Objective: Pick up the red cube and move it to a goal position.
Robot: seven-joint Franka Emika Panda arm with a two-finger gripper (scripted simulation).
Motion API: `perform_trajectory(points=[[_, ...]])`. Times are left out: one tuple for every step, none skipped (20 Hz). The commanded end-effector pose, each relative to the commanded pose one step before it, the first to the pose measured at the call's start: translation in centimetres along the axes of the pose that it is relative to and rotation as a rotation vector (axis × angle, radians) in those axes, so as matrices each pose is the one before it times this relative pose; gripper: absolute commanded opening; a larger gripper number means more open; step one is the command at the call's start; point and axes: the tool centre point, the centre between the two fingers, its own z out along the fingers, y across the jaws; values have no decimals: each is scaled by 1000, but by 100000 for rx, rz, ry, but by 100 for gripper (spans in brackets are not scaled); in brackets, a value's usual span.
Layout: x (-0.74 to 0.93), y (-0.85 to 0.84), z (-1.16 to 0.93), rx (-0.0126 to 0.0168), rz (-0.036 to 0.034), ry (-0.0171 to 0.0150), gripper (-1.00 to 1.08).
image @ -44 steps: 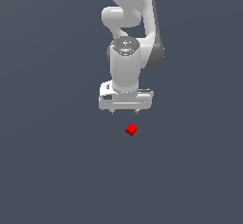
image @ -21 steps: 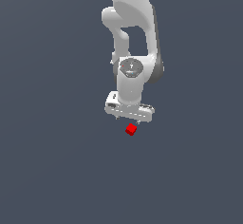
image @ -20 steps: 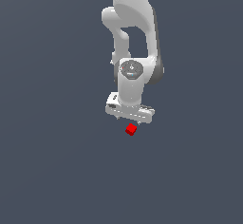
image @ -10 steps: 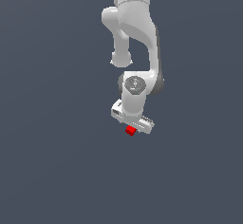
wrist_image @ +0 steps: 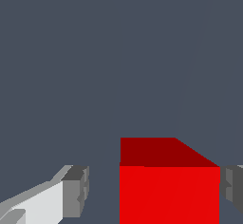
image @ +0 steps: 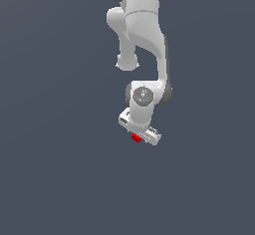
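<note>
Your pincer [wrist_image: 152, 190] is spread around the red cube [wrist_image: 169, 190], which rests on the counter [image: 60, 169] between the fingers [wrist_image: 71, 192]. Judge it light, rigid and smooth: grip its two opposite flat faces, squarely centred.

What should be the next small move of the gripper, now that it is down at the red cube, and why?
Probably close the fingers. In the wrist view the red cube sits between the two fingers, with a clear gap on one side and almost none on the other, so the gripper is open and not yet holding it. In the exterior view the gripper already covers most of the cube.
</note>
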Motion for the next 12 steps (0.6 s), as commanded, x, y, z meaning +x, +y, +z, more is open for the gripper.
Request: perform_trajectory(points=[[35,-59,139,39,806,33,100],[0,0,0,0,0,0,-100],[0,0,0,0,0,0,-100],[0,0,0,0,0,0,-100],[0,0,0,0,0,0,-100],[0,0,0,0,0,0,-100],[0,0,0,0,0,0,-100],[0,0,0,0,0,0,-100],[0,0,0,0,0,0,-100],[0,0,0,0,0,0,-100],[0,0,0,0,0,0,-100],[-25,-33,-21,29,-62,-10,-100]])
